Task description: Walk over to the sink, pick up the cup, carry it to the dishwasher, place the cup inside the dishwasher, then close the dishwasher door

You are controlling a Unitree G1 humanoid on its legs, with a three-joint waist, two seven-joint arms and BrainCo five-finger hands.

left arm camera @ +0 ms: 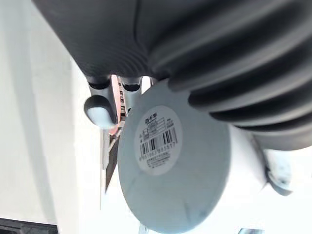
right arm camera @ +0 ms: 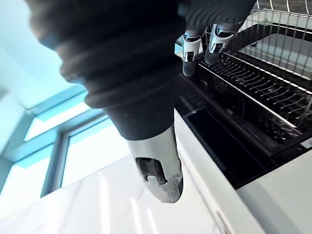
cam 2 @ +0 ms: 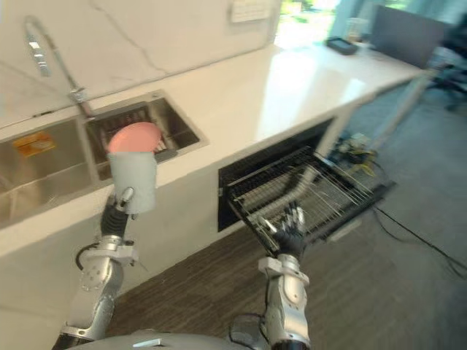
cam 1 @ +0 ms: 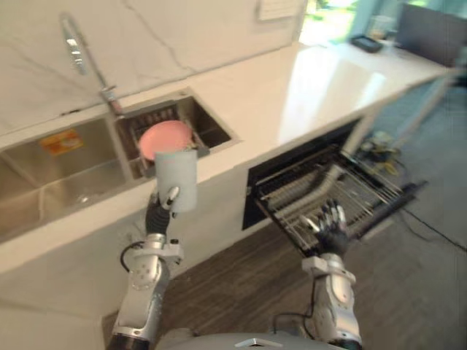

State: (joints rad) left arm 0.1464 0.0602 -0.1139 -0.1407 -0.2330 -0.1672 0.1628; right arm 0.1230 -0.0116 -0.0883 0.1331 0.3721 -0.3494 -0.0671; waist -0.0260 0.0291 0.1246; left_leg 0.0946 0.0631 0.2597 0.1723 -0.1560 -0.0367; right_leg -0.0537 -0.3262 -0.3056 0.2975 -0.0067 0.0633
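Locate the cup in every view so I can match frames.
Left eye view: cup left of centre, held by the left hand.
Right eye view: cup further left, same hold.
Left wrist view: its labelled base, centre.
Right wrist view: right hand over the dishwasher rack.
Shared landmark: pink plate behind the cup; rack right of centre in eye views.

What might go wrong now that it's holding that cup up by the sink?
The cup sits high in the left hand, gripped near its base, so it may slip or tip on the way. The pulled-out rack juts into the path; the open right hand beside it may snag its wires.
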